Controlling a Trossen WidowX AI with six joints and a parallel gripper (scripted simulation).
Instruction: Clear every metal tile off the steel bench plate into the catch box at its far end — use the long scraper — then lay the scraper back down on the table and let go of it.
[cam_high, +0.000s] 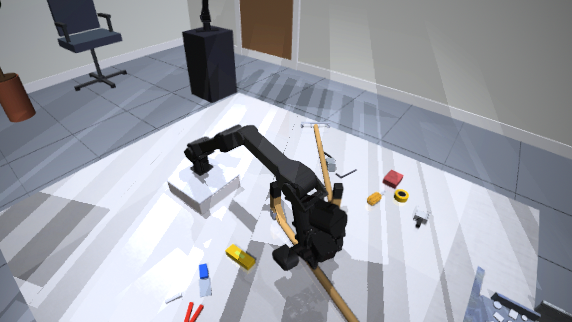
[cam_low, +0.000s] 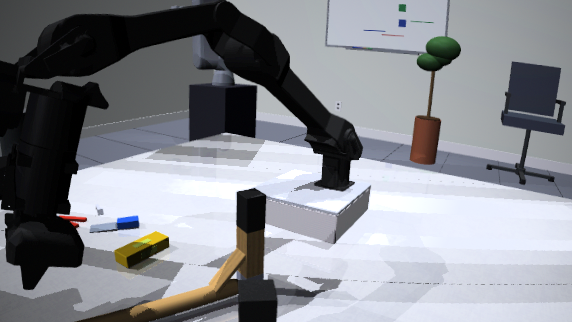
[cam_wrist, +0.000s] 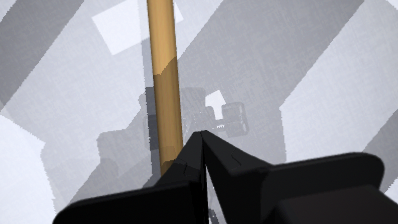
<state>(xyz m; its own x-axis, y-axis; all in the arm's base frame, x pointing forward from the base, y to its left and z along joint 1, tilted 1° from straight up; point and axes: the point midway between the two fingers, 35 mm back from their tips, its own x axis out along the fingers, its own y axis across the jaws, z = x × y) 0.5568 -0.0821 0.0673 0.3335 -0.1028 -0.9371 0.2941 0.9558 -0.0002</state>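
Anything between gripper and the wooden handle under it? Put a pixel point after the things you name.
Nothing visible. In the wrist view the handle (cam_high: 336, 296) (cam_low: 175, 299) (cam_wrist: 164, 45) runs just beside the gripper's (cam_high: 314, 265) (cam_low: 30, 286) (cam_wrist: 202, 133) tips, table beyond. The fingers are shut on nothing, though. Can't tell if it's the scraper's.

On the pale table (cam_high: 145, 245) (cam_low: 475, 240) (cam_wrist: 330, 90) lie a yellow block (cam_high: 240, 256) (cam_low: 142, 249) and a red block (cam_high: 393, 178).
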